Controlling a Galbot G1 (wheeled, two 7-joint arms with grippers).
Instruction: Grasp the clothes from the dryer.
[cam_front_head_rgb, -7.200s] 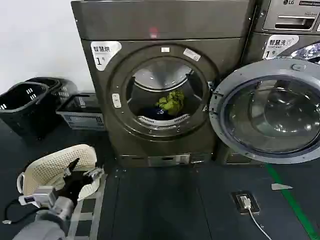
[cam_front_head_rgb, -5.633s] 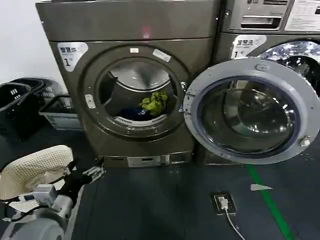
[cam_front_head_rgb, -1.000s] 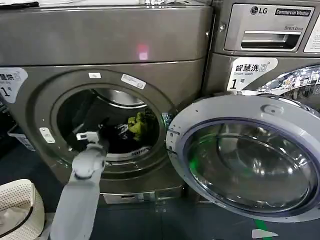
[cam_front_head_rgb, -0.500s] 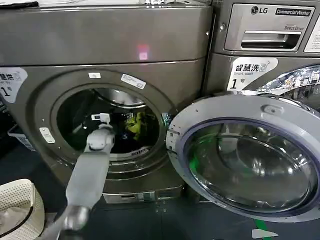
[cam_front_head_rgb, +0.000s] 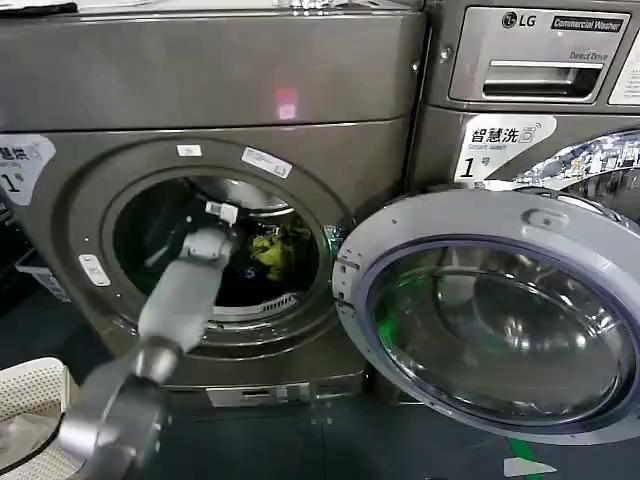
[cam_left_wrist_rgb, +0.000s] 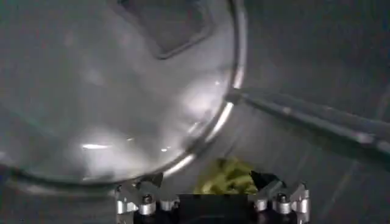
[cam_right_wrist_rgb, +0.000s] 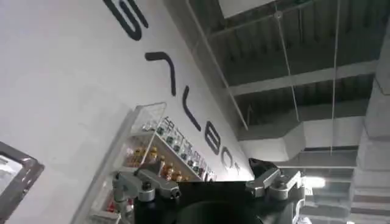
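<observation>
Deeper into the dryer (cam_front_head_rgb: 300, 75) now, left pincer (cam_left_wrist_rgb: 207, 185) reaches, fingers spread, just short of the clothes (cam_left_wrist_rgb: 226, 176).

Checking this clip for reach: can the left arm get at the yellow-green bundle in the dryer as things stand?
Probably yes. The dryer's door is swung wide open, the left pincer is inside the drum with fingers spread, and the yellow-green bundle lies just ahead between them, with nothing visible in the way.

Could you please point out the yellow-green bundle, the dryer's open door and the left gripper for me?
yellow-green bundle (cam_front_head_rgb: 272, 250): head view, middle of the fabric inside the drum.
dryer's open door (cam_front_head_rgb: 455, 222): head view, upper grey rim.
left gripper (cam_left_wrist_rgb: 208, 184): left wrist view, midway between the open fingertips.
</observation>
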